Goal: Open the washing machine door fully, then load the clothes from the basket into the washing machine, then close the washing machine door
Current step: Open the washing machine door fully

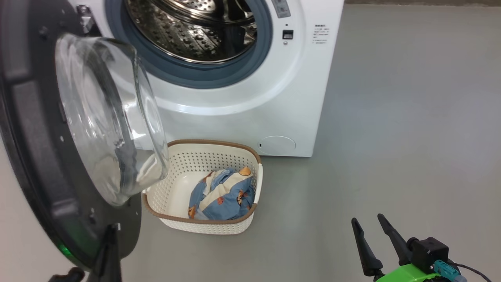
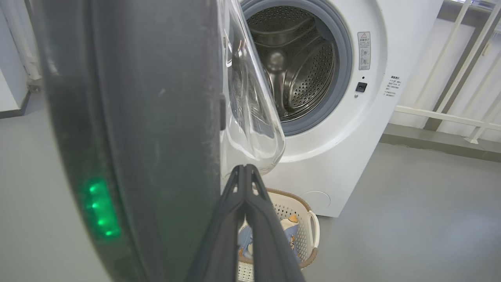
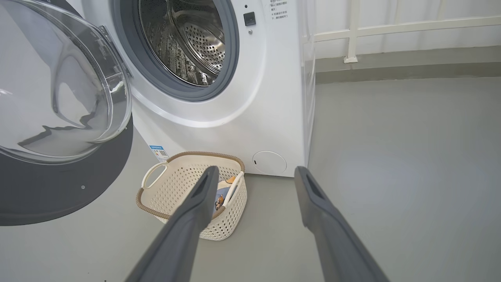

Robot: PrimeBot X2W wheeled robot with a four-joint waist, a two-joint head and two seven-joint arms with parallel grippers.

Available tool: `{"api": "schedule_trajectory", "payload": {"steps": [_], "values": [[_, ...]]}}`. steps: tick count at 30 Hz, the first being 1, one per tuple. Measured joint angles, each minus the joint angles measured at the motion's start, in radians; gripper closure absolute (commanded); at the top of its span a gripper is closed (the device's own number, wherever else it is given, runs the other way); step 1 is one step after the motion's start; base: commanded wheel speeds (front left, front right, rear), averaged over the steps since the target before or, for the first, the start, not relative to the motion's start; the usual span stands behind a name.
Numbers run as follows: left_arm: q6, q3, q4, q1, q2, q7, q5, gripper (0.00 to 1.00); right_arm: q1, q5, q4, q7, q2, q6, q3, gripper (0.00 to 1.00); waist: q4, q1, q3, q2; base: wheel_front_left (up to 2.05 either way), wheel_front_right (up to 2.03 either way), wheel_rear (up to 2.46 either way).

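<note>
Lower left of the head view: I am pressing the two fingers of my left gripper (image 2: 245, 172) tight together with nothing between them, lying just beside the inner face of the washing machine door (image 1: 33, 149). I cannot tell whether they are touching it.
Why shut: a closed pair is, I judge, serving as one stiff pusher for swinging the door wide.
Door: it is standing well out from the washing machine (image 1: 250, 98), its glass bowl (image 1: 105, 117) bulging toward frame centre and the drum (image 1: 195, 35) lying uncovered at the top.
Lower right of the head view: my right gripper (image 1: 367, 219) is hovering over the floor (image 1: 391, 117), fingers spread wide and empty. I am reading that as readiness for the reach.
Basket: the basket (image 1: 213, 143) is sitting at centre frame, just in front of the machine, its left side tucked under the bowl.
Clothes: the clothes (image 1: 221, 196) are lying bunched in the basket's right half, none loaded yet.
Next: I am expecting the right side to be the clear way in, since the door is crowding the left.
</note>
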Motion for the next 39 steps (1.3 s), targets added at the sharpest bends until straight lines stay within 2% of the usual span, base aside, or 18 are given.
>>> {"api": "schedule_trajectory", "payload": {"steps": [7, 12, 15, 19, 28, 39], "values": [[0.022, 0.091, 0.010, 0.009, 0.000, 0.000, -0.027, 1.00, 0.001, 0.022, 0.003, 0.000, 0.000, 0.000, 0.010, 0.00, 0.030, 0.0000, -0.009, 0.0000, 0.00, 0.00, 0.00], [0.044, 0.180, 0.039, -0.020, -0.002, 0.000, -0.050, 1.00, 0.001, 0.022, 0.004, 0.000, 0.000, 0.000, 0.008, 0.00, 0.019, 0.0000, 0.003, 0.0000, 0.00, 0.00, 0.00], [0.047, 0.256, 0.093, -0.071, -0.004, 0.000, -0.109, 1.00, 0.000, 0.022, 0.003, 0.000, 0.000, 0.000, 0.007, 0.00, 0.009, 0.0000, 0.021, 0.0000, 0.00, 0.00, 0.00], [0.065, 0.330, 0.144, -0.123, 0.003, 0.000, -0.135, 1.00, -0.002, 0.020, -0.011, 0.000, 0.000, 0.000, 0.005, 0.00, 0.001, 0.0000, 0.046, 0.0000, 0.00, 0.00, 0.00], [0.066, 0.482, 0.210, -0.230, 0.012, 0.000, -0.160, 1.00, -0.027, 0.008, -0.026, 0.000, -0.001, 0.000, -0.001, 0.00, -0.004, 0.0001, 0.107, 0.0000, 0.00, 0.00, 0.00], [0.053, 0.634, 0.313, -0.359, 0.075, 0.000, -0.138, 1.00, -0.044, -0.019, -0.034, 0.000, -0.002, 0.000, -0.018, 0.00, -0.003, 0.0001, 0.154, 0.0000, 0.00, 0.00, 0.00]]}}
